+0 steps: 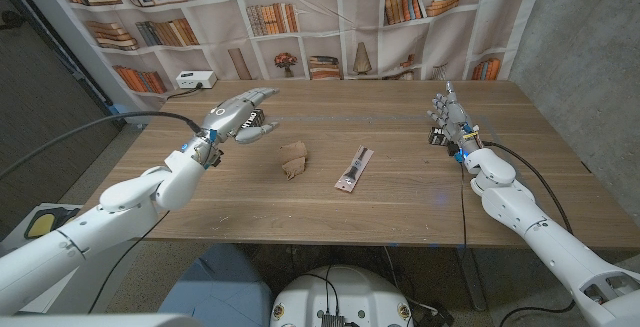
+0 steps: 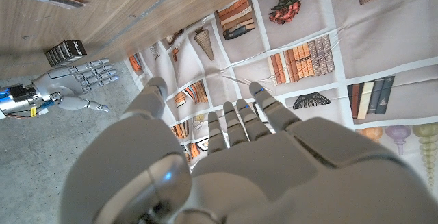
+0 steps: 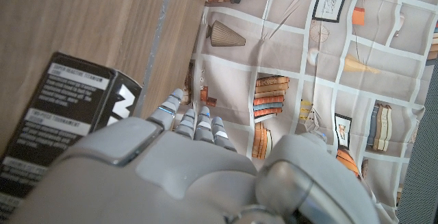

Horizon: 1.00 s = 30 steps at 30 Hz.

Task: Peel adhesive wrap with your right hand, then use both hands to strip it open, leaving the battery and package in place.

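Your right hand (image 1: 449, 117) sits at the right of the head view, standing with fingers reaching up toward the table's far edge, spread a little and holding nothing. A small black box with white print lies on the wood just beside that hand, on its inner side; whether they touch you cannot tell. In the right wrist view the same black box (image 3: 65, 121) fills the lower left, its printed faces turned to the camera, with your fingers (image 3: 195, 125) reaching past it toward the bookshelf backdrop (image 3: 328, 66).

Your left hand (image 1: 243, 118) is at the upper left of the tabletop in the head view, raised above the wood, fingers loosely curved and apart, gripping nothing. The left wrist view shows its open fingers (image 2: 236, 125) against the backdrop, and the right hand (image 2: 79, 80) small at the left edge with the black box (image 2: 66, 51) next to it.

Between the two hands, near the middle of the head view, lies a long narrow package (image 1: 355, 168), angled, its pinkish strip open to view with a dark end toward the near edge. What it holds you cannot make out. To its left, well apart, sits a crumpled brown wad of wrap (image 1: 293, 159), closer to your left hand.

All of it rests on the wooden table (image 1: 400, 212). A white power strip (image 1: 195, 80) lies at the far left corner.
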Available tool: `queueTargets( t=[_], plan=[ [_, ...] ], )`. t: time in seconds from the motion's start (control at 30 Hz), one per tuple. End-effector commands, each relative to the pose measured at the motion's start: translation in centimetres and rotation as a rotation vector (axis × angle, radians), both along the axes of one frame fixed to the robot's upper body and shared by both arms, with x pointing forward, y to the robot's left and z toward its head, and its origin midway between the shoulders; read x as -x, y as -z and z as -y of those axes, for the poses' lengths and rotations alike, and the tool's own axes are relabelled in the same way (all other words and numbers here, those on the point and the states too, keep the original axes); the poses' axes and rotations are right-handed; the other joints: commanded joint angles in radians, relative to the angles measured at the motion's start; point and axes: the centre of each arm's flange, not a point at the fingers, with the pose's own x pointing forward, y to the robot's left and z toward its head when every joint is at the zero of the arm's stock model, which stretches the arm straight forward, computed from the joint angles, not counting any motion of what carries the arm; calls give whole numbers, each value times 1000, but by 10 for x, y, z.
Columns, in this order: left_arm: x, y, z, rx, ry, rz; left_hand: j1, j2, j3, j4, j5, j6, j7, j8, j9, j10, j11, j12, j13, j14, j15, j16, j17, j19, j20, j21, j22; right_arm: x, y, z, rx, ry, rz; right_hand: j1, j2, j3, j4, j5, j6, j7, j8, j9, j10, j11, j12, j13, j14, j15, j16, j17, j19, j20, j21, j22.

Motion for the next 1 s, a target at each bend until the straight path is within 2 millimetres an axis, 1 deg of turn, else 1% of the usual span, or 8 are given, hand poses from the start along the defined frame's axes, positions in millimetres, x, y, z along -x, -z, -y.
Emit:
queueTargets(
  t=[0.03,0.37,0.4,0.5,0.63,0.67,1.0],
  plan=[
    [7,-6,2,-73,-22,33,14,-4,2,-4,-2,17,-3,9,5,11,-6,1,5,9,-1,1,2,13,-2,0,2,0,0,2,0,5,0,8,1,4,-1,-4,3,2,1,3,7,1,4,4,1,-5,9,4,2,-2,5,5],
    [9,-7,10,-147,-25,24,25,-12,-6,-5,-5,26,-8,12,6,17,-12,1,5,15,-8,1,1,16,-8,-1,2,-2,1,4,-4,4,-1,8,1,4,-1,-5,3,2,1,3,7,0,4,4,1,-4,9,5,1,-2,5,5],
    [9,-7,11,-144,-24,25,27,-13,-7,-5,-5,29,-10,12,6,20,-14,2,6,16,-8,1,1,16,-8,-1,2,-2,2,4,-5,3,-1,8,1,4,-1,-5,3,2,1,3,7,0,4,4,0,-5,8,5,2,-2,5,5],
    [12,-9,11,-144,-17,31,36,-15,-12,-4,-7,51,-27,21,6,31,-18,4,6,23,-14,2,1,18,-10,-1,2,-2,2,5,-4,4,-3,8,1,5,-2,-5,3,2,1,3,7,0,4,4,0,-5,8,5,1,-2,5,5],
    [16,-12,13,-181,-30,36,41,-16,-16,-4,-7,57,-25,22,6,35,-19,4,6,27,-18,3,1,21,-14,-1,2,-3,1,7,-4,6,1,8,1,5,-2,-5,3,2,1,3,7,1,4,4,0,-5,8,5,1,-2,5,5],
    [17,-13,12,-183,-32,36,42,-17,-17,-4,-7,56,-21,22,6,34,-19,4,6,27,-18,2,1,21,-14,-1,2,-3,0,7,-3,6,2,8,1,5,-2,-5,2,2,1,3,7,0,4,4,0,-5,8,5,2,-2,5,5],
    [25,-16,0,-215,-74,31,49,-20,-23,-2,-8,60,-22,22,6,39,-19,4,7,30,-19,2,1,23,-16,-1,2,-4,0,11,-9,7,2,7,1,5,-2,-6,2,2,1,3,7,1,4,4,0,-5,8,5,1,-3,4,5]
  ],
)
